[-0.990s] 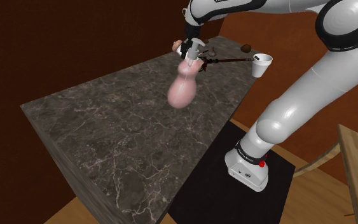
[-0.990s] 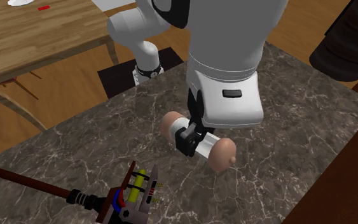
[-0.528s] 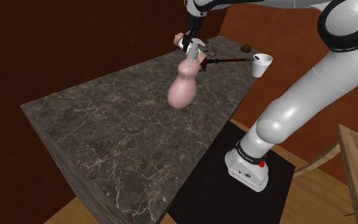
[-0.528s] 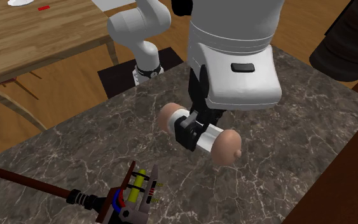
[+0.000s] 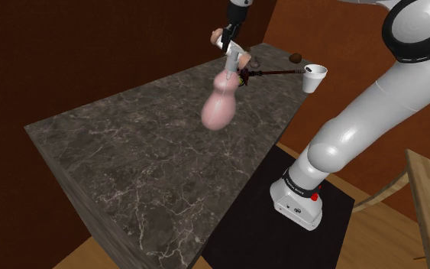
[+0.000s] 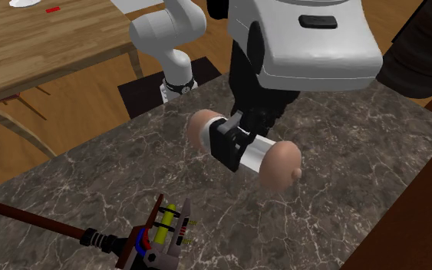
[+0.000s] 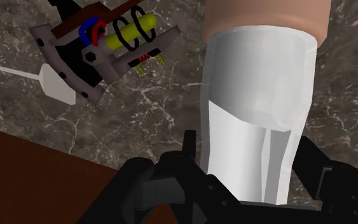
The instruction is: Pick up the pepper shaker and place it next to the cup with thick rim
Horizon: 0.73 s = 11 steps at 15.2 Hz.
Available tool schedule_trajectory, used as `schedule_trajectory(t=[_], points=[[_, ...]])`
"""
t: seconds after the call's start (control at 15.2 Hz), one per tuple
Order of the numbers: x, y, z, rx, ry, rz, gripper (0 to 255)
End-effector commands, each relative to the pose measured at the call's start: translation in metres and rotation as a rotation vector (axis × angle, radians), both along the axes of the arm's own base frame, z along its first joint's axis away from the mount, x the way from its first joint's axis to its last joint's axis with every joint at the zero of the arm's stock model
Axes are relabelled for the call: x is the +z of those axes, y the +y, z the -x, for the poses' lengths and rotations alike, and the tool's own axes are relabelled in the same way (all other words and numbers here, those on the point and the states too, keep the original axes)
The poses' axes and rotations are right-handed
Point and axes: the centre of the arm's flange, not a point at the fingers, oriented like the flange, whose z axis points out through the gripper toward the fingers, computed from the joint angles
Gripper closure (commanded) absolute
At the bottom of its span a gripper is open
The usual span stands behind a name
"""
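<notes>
The pepper shaker (image 6: 262, 154) is a white cylinder with pinkish-tan rounded ends. It hangs level above the dark marble table (image 6: 344, 169), and my black gripper (image 6: 234, 146) is shut on its white middle. In the shoulder view the gripper (image 5: 231, 44) holds the shaker (image 5: 217, 35) high over the table's far end. The wrist view has the white body (image 7: 257, 121) clasped between the fingers (image 7: 187, 156). A white cup (image 5: 313, 76) stands at the table's far edge, toward the shoulder view's right of the gripper.
A pink gourd-shaped pump bottle stands on the marble just below the gripper. A small gadget with coloured coils (image 6: 162, 232) on a long dark rod (image 6: 37, 220) lies near the shaker. A small dark object (image 5: 295, 56) sits behind the cup. A wooden table (image 6: 37, 46) stands beyond.
The gripper has risen with the shaker in it, lifting it farther off the marble. The gadget, pump bottle and cup have not moved.
</notes>
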Motion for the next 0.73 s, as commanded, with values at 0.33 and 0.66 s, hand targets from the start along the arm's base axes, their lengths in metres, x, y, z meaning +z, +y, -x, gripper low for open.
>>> schedule_trajectory(t=[0.33,0.66], points=[[0.037,0.001,0.000,0.000,0.000,0.000,255],[0.045,-0.034,0.019,0.000,0.000,0.000,255]])
